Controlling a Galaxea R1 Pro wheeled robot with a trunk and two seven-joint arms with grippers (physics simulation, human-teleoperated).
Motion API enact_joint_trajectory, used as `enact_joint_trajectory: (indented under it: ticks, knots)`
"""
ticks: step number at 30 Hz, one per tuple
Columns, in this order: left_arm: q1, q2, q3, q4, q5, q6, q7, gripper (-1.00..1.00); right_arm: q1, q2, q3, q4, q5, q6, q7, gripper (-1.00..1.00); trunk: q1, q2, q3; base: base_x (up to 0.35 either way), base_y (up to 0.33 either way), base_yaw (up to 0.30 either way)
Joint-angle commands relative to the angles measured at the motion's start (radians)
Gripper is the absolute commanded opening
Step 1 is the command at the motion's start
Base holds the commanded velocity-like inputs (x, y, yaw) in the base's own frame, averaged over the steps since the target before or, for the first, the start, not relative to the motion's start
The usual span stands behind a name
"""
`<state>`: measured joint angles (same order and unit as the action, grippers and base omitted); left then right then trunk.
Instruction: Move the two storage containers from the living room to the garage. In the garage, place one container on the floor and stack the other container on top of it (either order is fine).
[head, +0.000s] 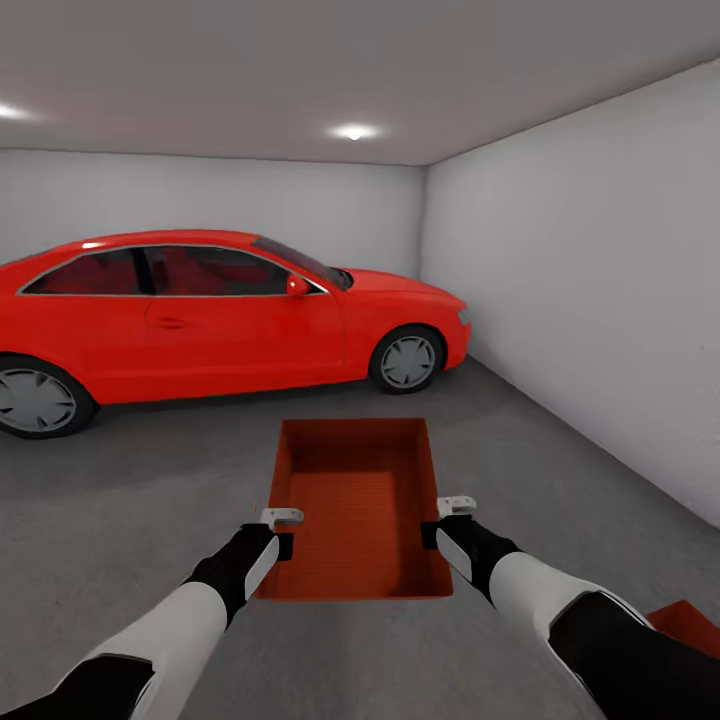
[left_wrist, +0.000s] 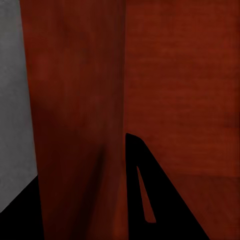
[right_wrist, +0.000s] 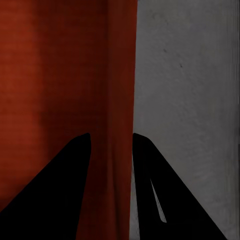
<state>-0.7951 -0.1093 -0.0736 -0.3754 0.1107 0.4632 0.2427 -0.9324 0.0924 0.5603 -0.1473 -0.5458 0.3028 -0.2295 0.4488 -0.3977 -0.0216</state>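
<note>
storage container (head: 360, 505) held, red car (head: 220, 310) ahead

head: high, looking forward and down over garage floor (head: 120, 500) toward red car (head: 220, 310) | left wrist: very close on box (head: 355, 500) wall | right wrist: same closeness, opposite wall | shared: box, grey floor

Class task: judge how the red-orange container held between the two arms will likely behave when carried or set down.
The container looks stiff: its thin walls stay straight with the left tool and right tool on them. Empty, so probably light. Flat-bottomed, so it should sit steady on the floor.
</note>
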Motion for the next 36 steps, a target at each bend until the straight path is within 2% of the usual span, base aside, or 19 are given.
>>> enact_joint_trajectory:
  ticks: [1,36]
  knots:
    - [0.000,0.011,-0.032,0.000,0.023,0.005,0.010,-1.00,-0.002,0.000,0.012,-0.005,-0.026,0.003,0.006,-1.00,0.001,-0.002,-0.002,0.323,0.000,-0.269]
    - [0.000,0.011,-0.032,0.000,0.023,0.005,0.010,-1.00,-0.002,0.000,0.012,-0.005,-0.026,0.003,0.006,-1.00,0.001,-0.002,-0.002,0.322,0.000,-0.269]
